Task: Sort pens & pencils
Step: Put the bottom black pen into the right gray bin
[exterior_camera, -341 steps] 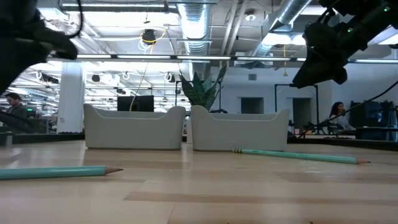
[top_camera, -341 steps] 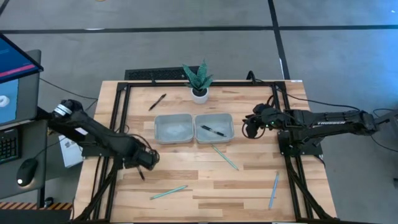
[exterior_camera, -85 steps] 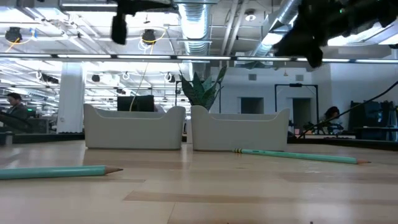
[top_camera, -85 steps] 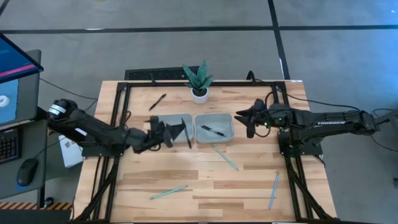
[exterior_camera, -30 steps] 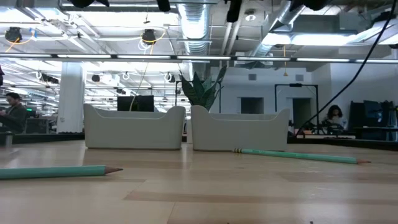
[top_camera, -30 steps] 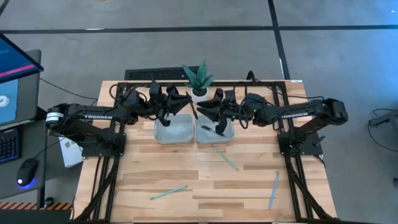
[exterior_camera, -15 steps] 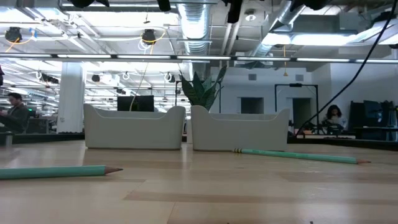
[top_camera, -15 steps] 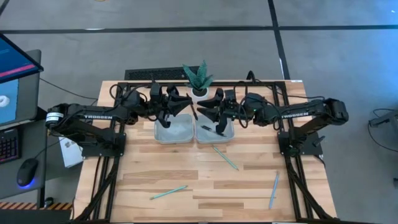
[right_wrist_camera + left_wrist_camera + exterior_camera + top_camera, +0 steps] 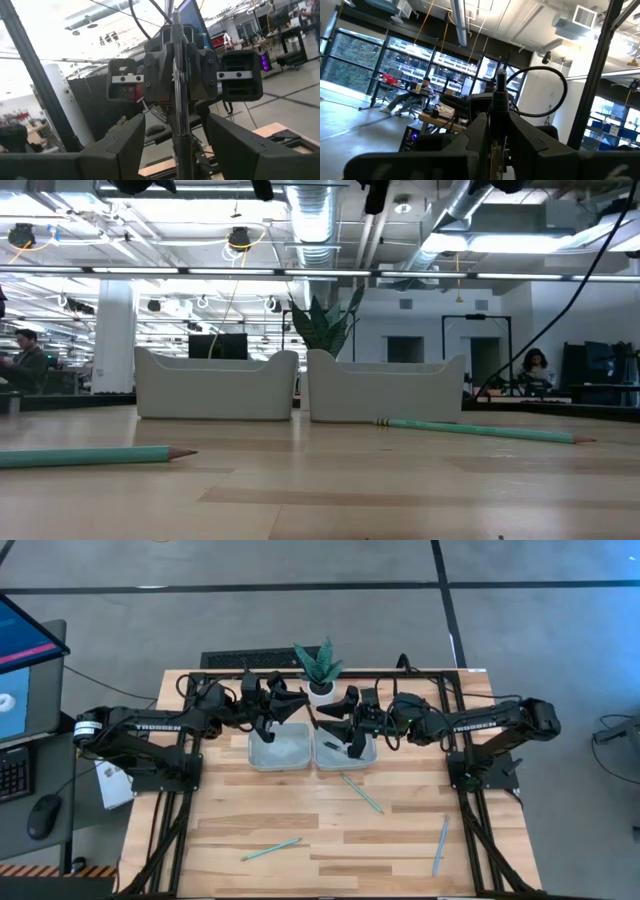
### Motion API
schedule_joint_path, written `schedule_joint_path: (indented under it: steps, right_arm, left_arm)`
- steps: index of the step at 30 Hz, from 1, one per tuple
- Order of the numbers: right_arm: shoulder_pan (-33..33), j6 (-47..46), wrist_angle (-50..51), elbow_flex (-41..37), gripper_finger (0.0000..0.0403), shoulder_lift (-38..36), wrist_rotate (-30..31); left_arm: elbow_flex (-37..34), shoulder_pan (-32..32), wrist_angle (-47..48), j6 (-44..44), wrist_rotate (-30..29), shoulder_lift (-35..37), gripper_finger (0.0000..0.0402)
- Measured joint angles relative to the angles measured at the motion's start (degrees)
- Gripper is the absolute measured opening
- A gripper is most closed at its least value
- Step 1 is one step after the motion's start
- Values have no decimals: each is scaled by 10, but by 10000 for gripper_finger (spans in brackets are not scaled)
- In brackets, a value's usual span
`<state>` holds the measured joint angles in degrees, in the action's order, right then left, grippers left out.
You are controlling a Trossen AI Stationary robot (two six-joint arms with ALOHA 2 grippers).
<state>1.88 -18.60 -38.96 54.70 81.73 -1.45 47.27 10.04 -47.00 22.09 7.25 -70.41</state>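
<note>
Above the seam between the two grey trays (image 9: 262,754), at about 12 o'clock from the table's middle, the grippers face each other tip to tip. The left gripper (image 9: 300,713) is clamped on a dark pen (image 9: 499,112), which stands upright, pinched between its two fingers (image 9: 476,136). In the right wrist view the same pen runs straight up the centre, with the right arm's fingers (image 9: 126,142) spread wide at 9 and 3 o'clock of it, a clear gap on each side, touching nothing. So the right gripper (image 9: 336,726) is parted around the pen, not gripping it. A second pen (image 9: 333,747) lies in the right tray. Three teal pencils lie on the tabletop: one (image 9: 360,792) at 5 o'clock just off the right tray, one (image 9: 440,845) toward 4 o'clock near the edge, one (image 9: 270,850) at 7 o'clock.
</note>
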Motion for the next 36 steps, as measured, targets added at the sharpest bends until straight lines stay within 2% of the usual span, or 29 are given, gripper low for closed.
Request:
schedule_joint_path:
  steps: [22, 28, 36]
  right_arm:
    - [1, 21, 0, 0, 232, 0, 4]
    - [0, 21, 0, 0, 232, 0, 30]
    - [-2, -2, 0, 13, 232, 24, 30]
  left_arm:
    - [0, 0, -1, 15, 3, 0, 50]
    - [0, 0, -4, 15, 3, 0, 50]
    - [0, 0, -4, 15, 4, 0, 50]
